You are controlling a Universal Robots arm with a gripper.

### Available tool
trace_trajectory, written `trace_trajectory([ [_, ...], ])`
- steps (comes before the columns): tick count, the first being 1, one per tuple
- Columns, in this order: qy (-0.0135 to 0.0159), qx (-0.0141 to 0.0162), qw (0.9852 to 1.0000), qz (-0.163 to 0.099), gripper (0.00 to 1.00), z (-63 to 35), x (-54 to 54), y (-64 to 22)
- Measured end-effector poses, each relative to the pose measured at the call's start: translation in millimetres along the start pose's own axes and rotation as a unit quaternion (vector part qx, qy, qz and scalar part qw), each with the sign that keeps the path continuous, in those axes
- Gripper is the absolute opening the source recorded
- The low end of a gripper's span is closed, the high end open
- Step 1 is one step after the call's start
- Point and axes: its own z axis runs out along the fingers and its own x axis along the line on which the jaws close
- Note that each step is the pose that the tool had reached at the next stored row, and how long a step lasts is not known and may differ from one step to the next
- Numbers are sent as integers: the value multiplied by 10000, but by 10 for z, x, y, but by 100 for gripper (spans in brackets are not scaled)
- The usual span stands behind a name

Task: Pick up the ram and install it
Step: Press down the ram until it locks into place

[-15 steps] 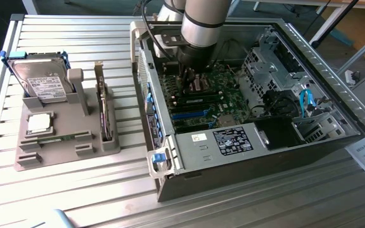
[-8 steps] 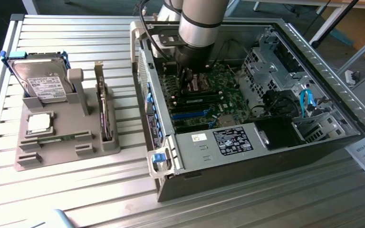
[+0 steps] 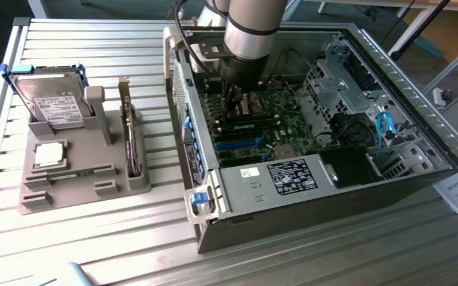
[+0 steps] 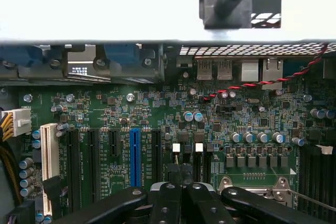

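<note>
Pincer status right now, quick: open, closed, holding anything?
Pincer: closed, down inside the open computer case over the motherboard; whether it grips the ram cannot be told.

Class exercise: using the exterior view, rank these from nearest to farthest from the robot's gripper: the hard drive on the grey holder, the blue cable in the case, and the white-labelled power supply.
The gripper is down inside the open case.
1. Power supply: inside the case, along its near wall.
2. Blue cable: inside the case, toward the exterior view's right.
3. Hard drive: outside the case, on the grey holder at the exterior view's left.
</note>
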Motion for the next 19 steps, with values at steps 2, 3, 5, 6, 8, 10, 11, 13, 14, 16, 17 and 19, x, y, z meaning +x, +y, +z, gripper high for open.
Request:
trace_trajectory([
  [2,-1,0,10000,0,11,7,0,0],
  [3,0,0,10000,0,11,12,0,0],
  [5,0,0,10000,0,11,22,0,0],
  [6,0,0,10000,0,11,25,0,0],
  [8,0,0,10000,0,11,31,0,0],
  [10,1,0,10000,0,11,36,0,0],
  [11,0,0,10000,0,11,36,0,1],
  [13,-1,1,10000,0,11,41,-1,0],
  [14,-1,1,10000,0,11,44,-1,0],
  [16,0,0,10000,0,11,50,0,1],
  [17,0,0,10000,0,11,52,0,1],
  [19,1,-1,10000,0,11,54,0,1],
])
